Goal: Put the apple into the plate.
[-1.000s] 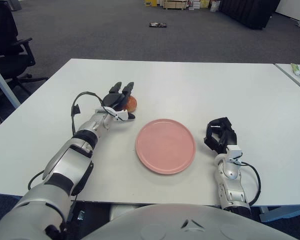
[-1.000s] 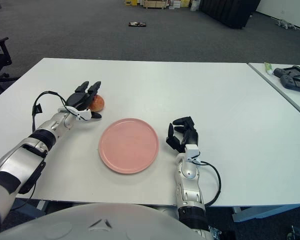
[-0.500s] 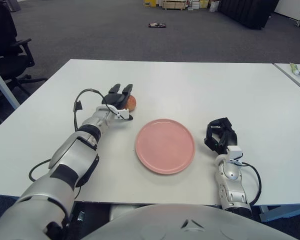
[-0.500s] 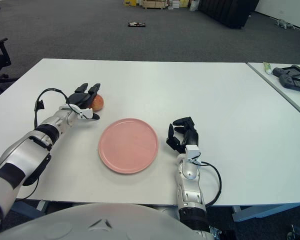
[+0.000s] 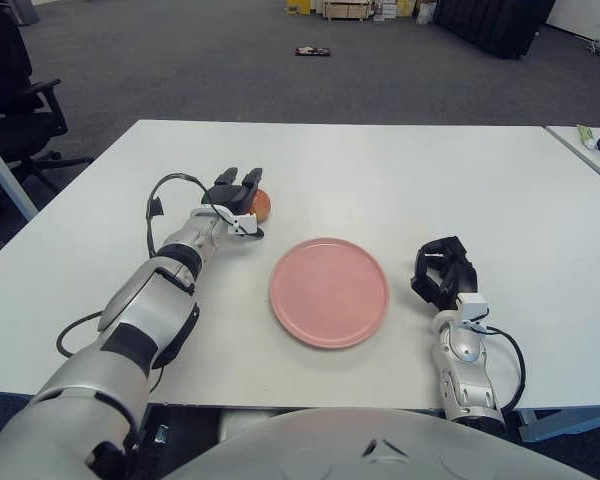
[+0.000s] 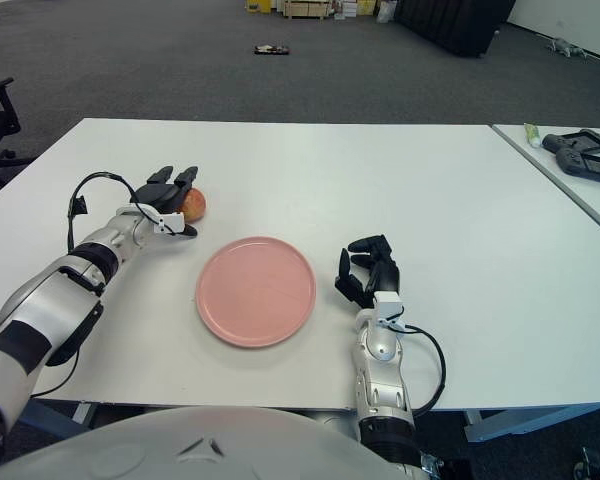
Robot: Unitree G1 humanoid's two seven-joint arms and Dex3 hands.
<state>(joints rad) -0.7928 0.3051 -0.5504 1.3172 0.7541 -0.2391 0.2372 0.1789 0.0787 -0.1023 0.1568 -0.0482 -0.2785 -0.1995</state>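
**Left hand at the apple**

The left hand [image 5: 232,195] sits against the apple [image 5: 263,205], fingers spread, not yet gripping. It should wrap them fully before lifting toward the plate [image 5: 329,291]. The right hand [image 5: 442,274] waits curled beside the plate.

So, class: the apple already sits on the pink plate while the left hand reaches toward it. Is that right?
Not quite. The apple is on the white table, to the left of the pink plate, which holds nothing. The left hand is at the apple, as the left eye view shows.
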